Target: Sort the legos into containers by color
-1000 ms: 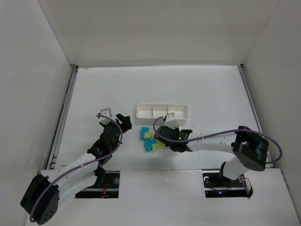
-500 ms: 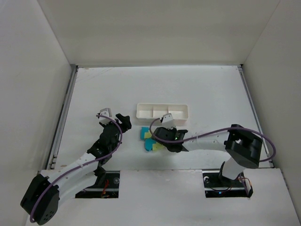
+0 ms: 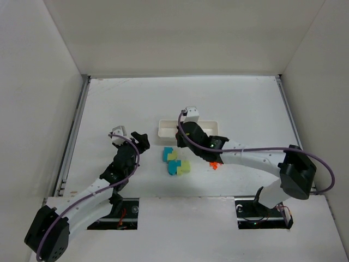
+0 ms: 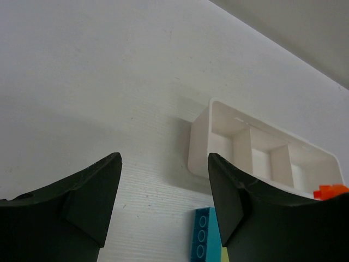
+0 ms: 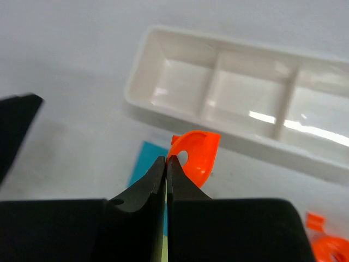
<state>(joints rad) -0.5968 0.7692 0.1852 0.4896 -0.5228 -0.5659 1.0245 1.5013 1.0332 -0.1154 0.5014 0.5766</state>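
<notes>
Pinching a thin orange-red lego (image 5: pixel 193 155) by its edge, the right gripper (image 5: pixel 166 159) has its jaws closed tight on it. It hangs just in front of the white tray (image 5: pixel 210 84), over a teal lego (image 5: pixel 143 164). A second orange-red lego (image 3: pixel 214 165) lies on the table (image 3: pixel 245 109), near the tray's right end. The left gripper (image 4: pixel 163 164) has its jaws spread wide and faces the tray's left end. A yellow-green lego (image 3: pixel 184 166) sits touching another teal block (image 3: pixel 173 167) in front of the tray.
</notes>
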